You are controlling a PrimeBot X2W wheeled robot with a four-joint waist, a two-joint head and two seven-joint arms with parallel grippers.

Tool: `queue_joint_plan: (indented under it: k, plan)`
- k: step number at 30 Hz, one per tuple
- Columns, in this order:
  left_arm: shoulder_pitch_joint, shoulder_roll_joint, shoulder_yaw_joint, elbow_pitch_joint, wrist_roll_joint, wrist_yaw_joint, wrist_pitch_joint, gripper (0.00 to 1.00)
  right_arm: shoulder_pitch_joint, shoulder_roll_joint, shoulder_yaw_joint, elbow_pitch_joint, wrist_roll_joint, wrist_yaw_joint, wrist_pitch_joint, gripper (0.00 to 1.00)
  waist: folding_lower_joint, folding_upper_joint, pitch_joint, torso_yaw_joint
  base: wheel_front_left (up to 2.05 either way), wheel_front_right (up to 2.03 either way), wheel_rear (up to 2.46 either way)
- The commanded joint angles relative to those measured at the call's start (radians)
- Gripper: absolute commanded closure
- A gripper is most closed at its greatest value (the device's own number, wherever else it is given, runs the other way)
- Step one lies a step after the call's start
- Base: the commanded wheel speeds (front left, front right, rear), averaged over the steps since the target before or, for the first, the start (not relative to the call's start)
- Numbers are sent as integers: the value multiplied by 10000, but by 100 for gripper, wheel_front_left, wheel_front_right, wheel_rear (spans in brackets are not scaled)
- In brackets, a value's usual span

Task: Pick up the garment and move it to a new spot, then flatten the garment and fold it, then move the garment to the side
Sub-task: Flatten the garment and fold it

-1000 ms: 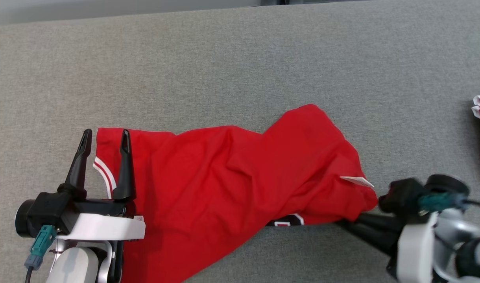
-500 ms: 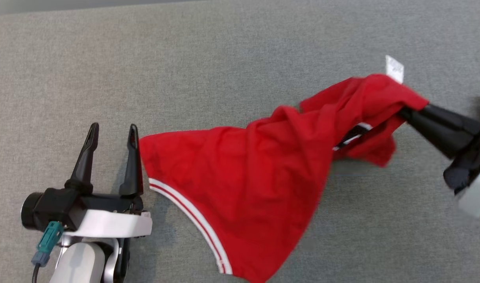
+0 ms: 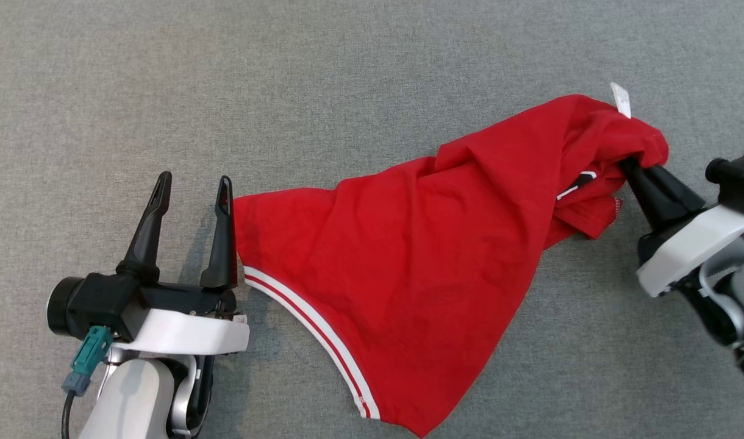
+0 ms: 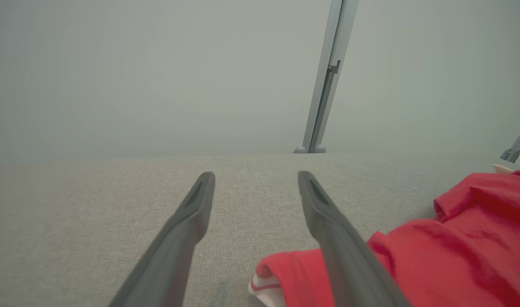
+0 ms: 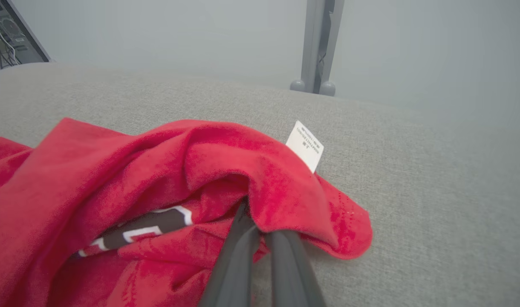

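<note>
2 fingers of the right gripper [image 3: 629, 168] are pinched together on the bunched end of the red garment [image 3: 408, 256], just below its white label [image 3: 620, 99]. From there the cloth spreads leftward across the grey fabric surface [image 3: 347, 73], with a white-striped hem [image 3: 311, 323] along its near edge. The left gripper [image 3: 194, 183] stands spread wide and empty, its inner finger just beside the garment's left corner.

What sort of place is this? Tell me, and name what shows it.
Probably a robot test room: a wide grey fabric-covered table, a bare pale wall, and a metal post behind the table.
</note>
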Motion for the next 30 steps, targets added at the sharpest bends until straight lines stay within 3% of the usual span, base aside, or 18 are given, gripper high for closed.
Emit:
queue_joint_plan:
  k: [1,6,8,9,14,19,30]
  plan:
    - [-219,26,3,16,94,-50,-38,0,-75,292,32,381,16,-1,-348,100,0,0,12,-11,0,0,0]
    - [-240,61,10,18,98,-75,-39,0,-111,981,154,1545,-373,-3,-1001,100,0,0,4,-62,0,0,0]
    - [-211,75,22,6,116,-81,-39,0,46,1190,12,1690,-463,-3,-1137,51,0,0,-37,-84,0,0,0]
    - [-187,77,29,-3,127,-79,-40,0,132,1252,-180,1718,-534,-4,-1168,0,0,0,-65,-90,0,0,0]
    - [29,24,149,-77,142,3,-40,0,1164,1744,-1743,812,-1076,-3,-1212,0,0,0,-322,-81,0,0,0]
    - [273,-1,253,-56,121,26,-40,0,2712,2405,-3499,-537,-2334,-1,-1196,0,0,0,-677,-102,0,0,0]
    - [972,56,472,-145,205,297,-41,0,4771,4017,-5727,-2962,-4292,-1,-1140,0,0,0,-1567,-175,0,0,0]
